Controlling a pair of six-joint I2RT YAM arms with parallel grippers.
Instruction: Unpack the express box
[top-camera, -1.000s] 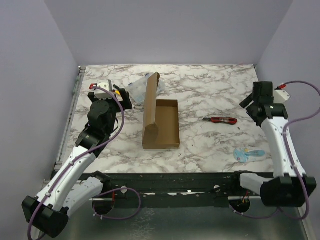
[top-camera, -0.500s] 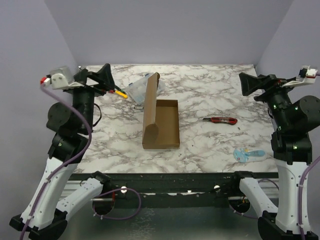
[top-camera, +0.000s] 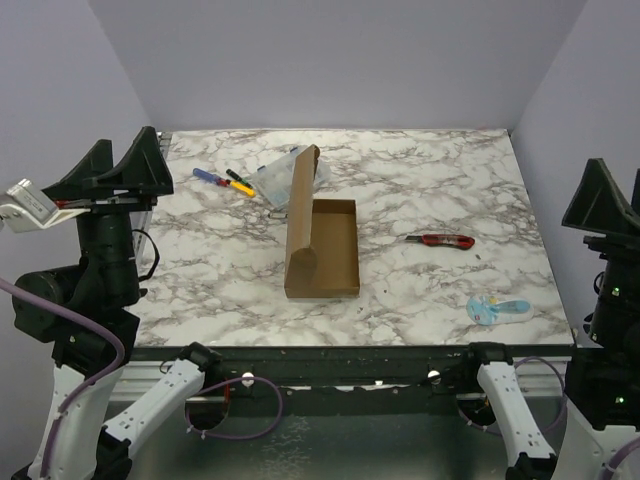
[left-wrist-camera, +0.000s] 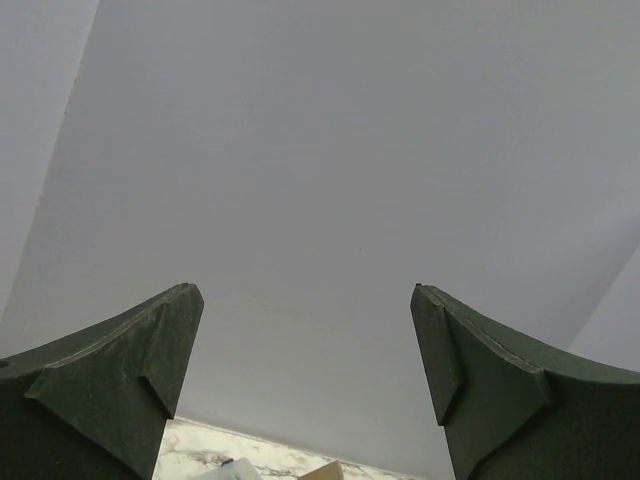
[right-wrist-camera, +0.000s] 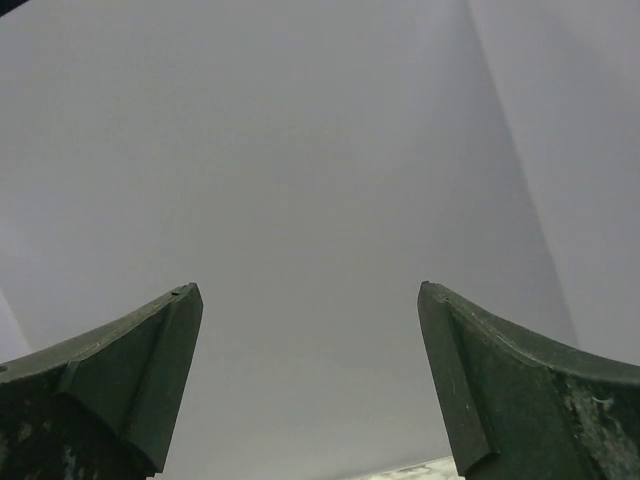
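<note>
Jaws of left tool and right tool wide apart, empty, well clear of express box

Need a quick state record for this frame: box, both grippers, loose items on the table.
box: cardboard box mid-table, lid open and standing up along the left-arm side; inside looks empty
left: left gripper open, raised off the table, holding nothing
right: right gripper open, raised, holding nothing
right of box: red utility knife; light blue item nearer the front edge
behind lid: clear plastic case; screwdriver-like tools beside it
</note>
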